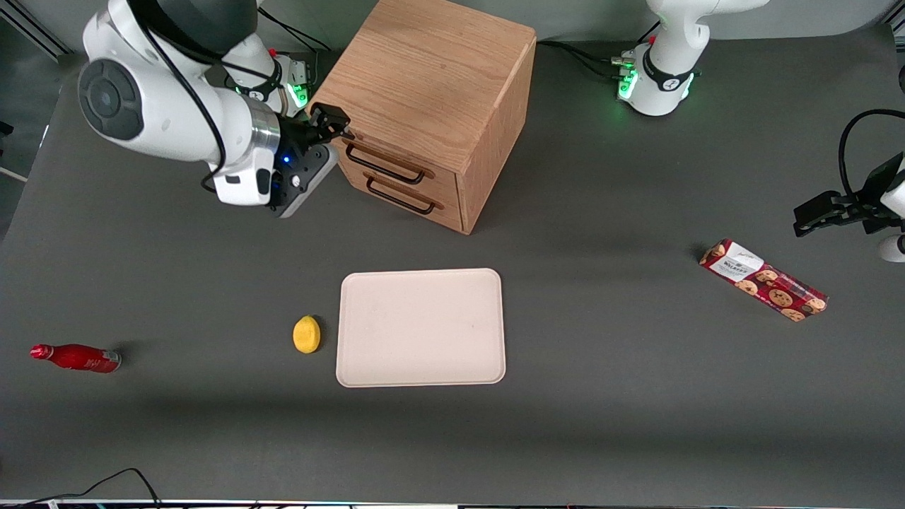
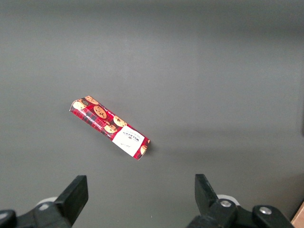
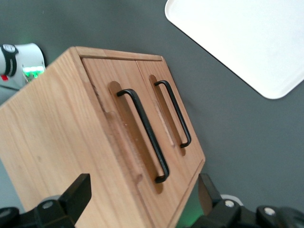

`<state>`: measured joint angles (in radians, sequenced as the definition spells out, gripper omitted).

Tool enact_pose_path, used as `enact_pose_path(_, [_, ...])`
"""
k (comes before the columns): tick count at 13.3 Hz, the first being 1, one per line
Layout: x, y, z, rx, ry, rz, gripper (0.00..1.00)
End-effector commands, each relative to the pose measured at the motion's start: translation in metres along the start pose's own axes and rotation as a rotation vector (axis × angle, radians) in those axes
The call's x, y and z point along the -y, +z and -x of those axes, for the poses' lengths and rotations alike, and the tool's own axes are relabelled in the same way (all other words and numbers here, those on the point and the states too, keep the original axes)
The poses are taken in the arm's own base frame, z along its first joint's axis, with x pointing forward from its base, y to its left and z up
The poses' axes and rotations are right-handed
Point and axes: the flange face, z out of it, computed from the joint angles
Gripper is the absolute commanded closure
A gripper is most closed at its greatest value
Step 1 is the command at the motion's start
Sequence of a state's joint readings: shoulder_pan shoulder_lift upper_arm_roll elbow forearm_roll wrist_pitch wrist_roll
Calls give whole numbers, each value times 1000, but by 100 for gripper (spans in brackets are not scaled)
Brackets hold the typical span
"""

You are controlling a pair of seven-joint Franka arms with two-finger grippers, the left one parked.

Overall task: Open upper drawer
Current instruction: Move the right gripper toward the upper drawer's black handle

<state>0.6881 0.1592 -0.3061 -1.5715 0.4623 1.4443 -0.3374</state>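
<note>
Currently: upper drawer (image 1: 396, 164) shut in the cabinet (image 1: 431, 85); our gripper (image 1: 344, 132), spread and empty, sits near the handle's (image 3: 145, 130) nine-o'clock end. We should straddle mid-bar, then pull straight out.

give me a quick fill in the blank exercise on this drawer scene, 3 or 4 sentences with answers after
1. The upper drawer of the oak cabinet is ____.
2. The gripper hovers in front of the upper drawer's black handle with its fingers ____.
3. The fruit lying beside the beige tray is a ____.
4. The red bottle toward the working arm's end of the table is ____ on its side.

Missing words: closed; open; lemon; lying
</note>
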Motion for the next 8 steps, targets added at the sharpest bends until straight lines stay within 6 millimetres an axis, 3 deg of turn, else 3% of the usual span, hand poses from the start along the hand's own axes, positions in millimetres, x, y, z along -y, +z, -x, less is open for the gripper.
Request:
enact_pose_path(1, [-22, 20, -15, 27, -103, -33, 0])
enact_pose_path(5, [-33, 50, -33, 60, -88, -29, 0])
enact_pose_path(8, [-23, 74, -42, 68, -118, -21, 0])
